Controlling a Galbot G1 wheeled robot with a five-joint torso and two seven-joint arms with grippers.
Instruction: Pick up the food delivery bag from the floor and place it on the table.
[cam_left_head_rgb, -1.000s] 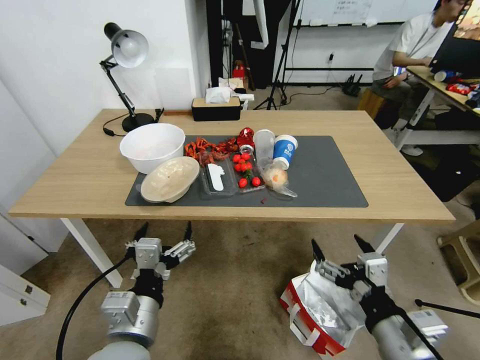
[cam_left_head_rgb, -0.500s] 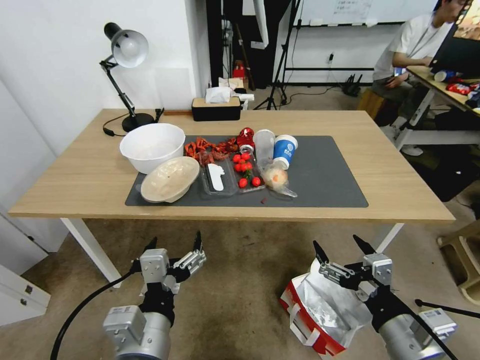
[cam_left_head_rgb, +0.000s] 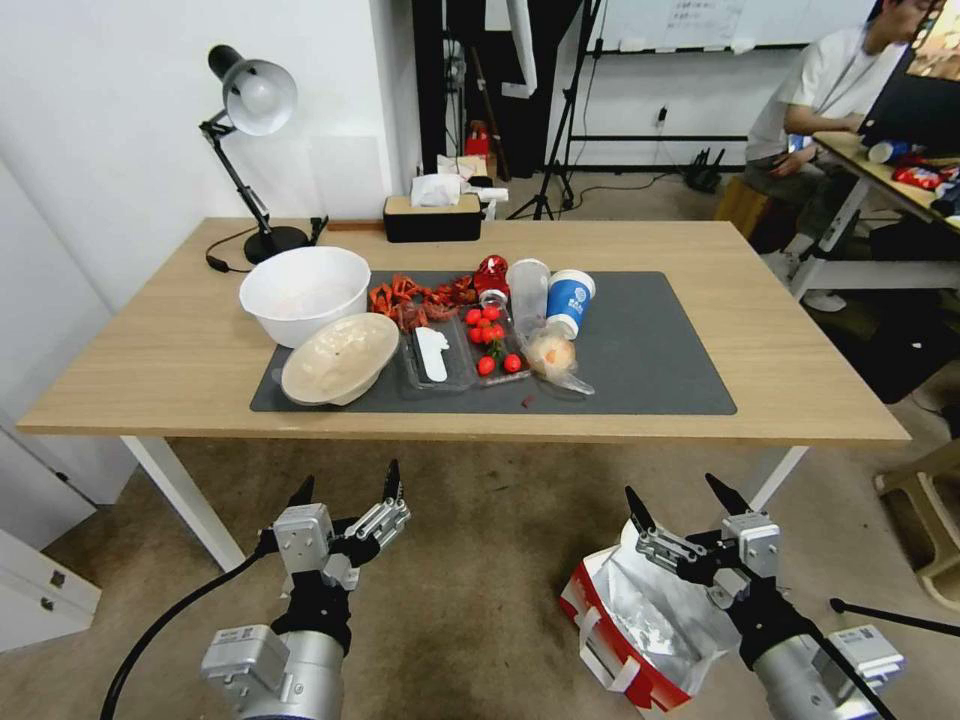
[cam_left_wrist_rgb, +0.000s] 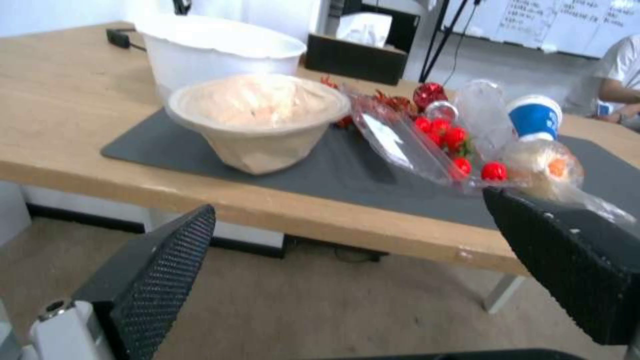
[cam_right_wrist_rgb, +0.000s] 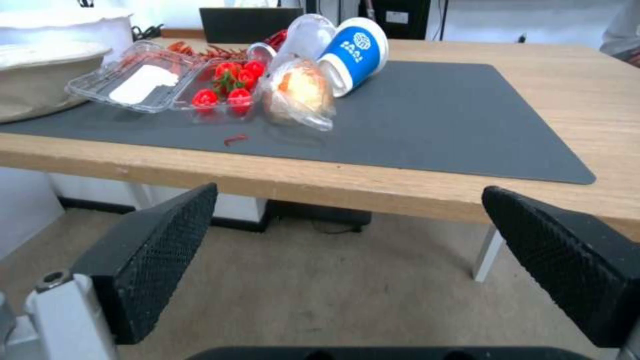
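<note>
The food delivery bag (cam_left_head_rgb: 640, 620) lies on the floor (cam_left_head_rgb: 480, 580) under my right gripper (cam_left_head_rgb: 680, 505), spread wide; my left gripper (cam_left_head_rgb: 345, 485) gapes too, near the table (cam_left_head_rgb: 150, 370).

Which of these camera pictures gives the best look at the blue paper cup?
The right wrist view: the blue cup is near and tipped, its logo plain. The head view shows it small from above. The left wrist view shows it blurred behind the tomatoes.
</note>
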